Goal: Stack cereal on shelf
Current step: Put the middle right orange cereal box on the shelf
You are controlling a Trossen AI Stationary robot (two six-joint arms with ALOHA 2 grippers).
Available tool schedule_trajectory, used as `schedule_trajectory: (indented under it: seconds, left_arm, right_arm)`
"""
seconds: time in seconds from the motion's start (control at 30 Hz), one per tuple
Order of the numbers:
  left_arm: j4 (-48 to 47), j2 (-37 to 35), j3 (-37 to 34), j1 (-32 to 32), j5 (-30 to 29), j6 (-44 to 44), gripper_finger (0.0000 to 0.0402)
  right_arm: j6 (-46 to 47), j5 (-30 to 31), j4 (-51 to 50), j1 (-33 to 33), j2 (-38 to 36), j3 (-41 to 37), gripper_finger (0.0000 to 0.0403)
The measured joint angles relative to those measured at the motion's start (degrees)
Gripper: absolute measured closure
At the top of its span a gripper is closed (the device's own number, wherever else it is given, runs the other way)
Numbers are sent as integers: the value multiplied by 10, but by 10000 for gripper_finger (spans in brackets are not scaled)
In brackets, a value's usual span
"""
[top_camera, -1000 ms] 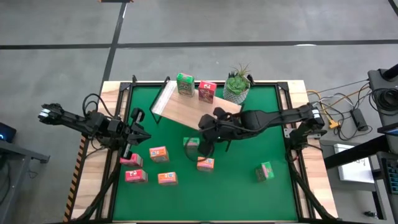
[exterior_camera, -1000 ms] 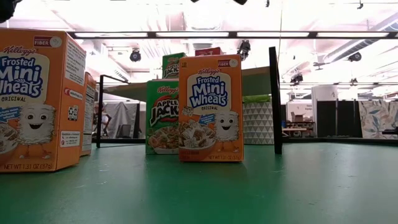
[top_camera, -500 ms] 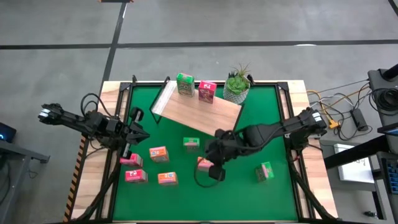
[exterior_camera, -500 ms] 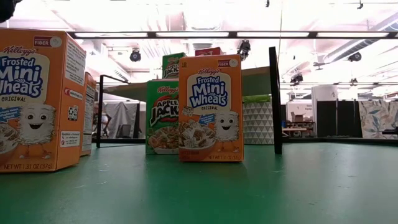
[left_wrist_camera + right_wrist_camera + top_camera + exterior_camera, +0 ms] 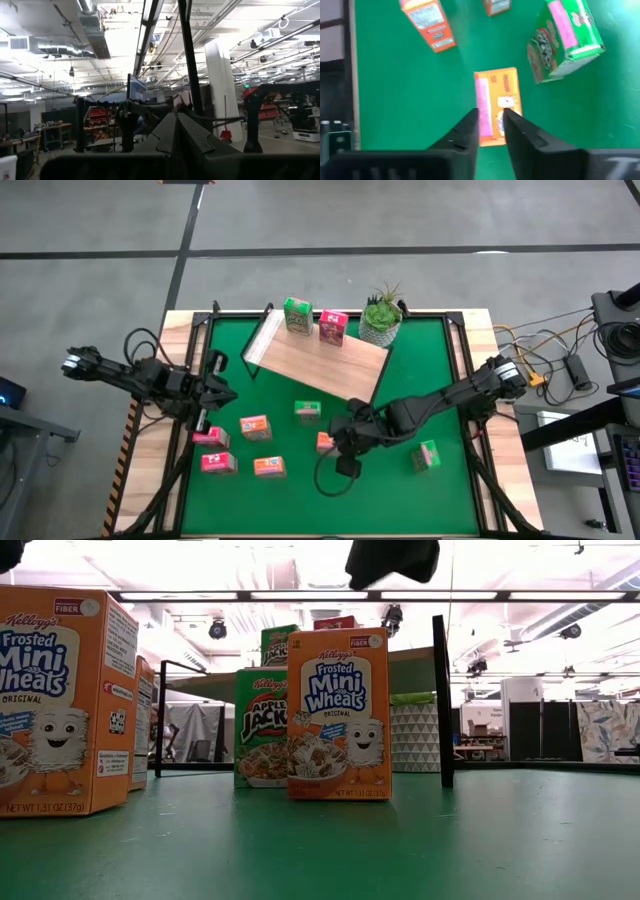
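High view: the right end effector (image 5: 343, 445) hangs over the green tabletop (image 5: 390, 480), directly above an orange cereal box (image 5: 324, 442). The shelf (image 5: 315, 360) lies angled at the far side, with a green box (image 5: 296, 315) and a pink-red box (image 5: 333, 328) at its far edge. The left end effector (image 5: 208, 405) waits at the tabletop's left side.

Low view: an orange box (image 5: 338, 712) stands in front of a green one (image 5: 260, 727).

Left wrist view: its fingers (image 5: 165, 137) are pressed together, gripping nothing.

Right wrist view: fingers (image 5: 465, 131) narrowly parted over the orange box (image 5: 498, 105), holding nothing
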Motion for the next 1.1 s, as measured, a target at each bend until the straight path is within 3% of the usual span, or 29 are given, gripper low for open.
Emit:
schedule_trajectory:
  seconds: [0.13,0.3,0.5,0.73,1.1]
  left_arm:
    - [1,-1,0,0,0,13,402]
    - [0,-1,0,0,0,15,402]
    - [0,-1,0,0,0,17,402]
    - [0,1,0,0,0,21,402]
    - [0,-1,0,0,0,21,402]
  right_arm:
    - [-15,44,8,2,5,-4,243]
    - [-33,52,17,3,17,-5,166]
    - [-51,50,10,3,47,-6,114]
    - [-46,45,8,3,75,-6,116]
    - [-46,43,8,3,79,-5,179]
